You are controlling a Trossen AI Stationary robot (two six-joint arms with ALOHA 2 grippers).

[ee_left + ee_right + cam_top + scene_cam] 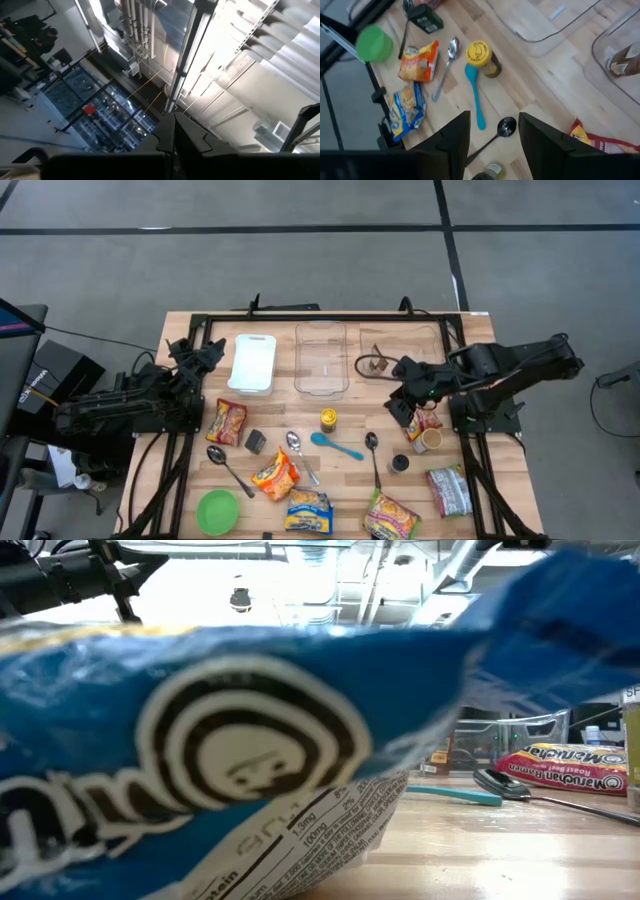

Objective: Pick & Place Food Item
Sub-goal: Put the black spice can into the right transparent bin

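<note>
Several food packets lie flat on the wooden table: a red one, an orange one, a blue one that fills the low view, and another red one below my right arm. A yellow-lidded jar stands upright mid-table. My right gripper hangs above the table right of centre, pointing slantwise down, open with nothing between its fingers. My left gripper is moving near the table's left edge, shut and tipped upward toward the ceiling.
A white tub and two clear bins stand at the far side; the right bin holds a brown item. A green bowl, a blue spoon, metal spoons, a cup and more packets are scattered near.
</note>
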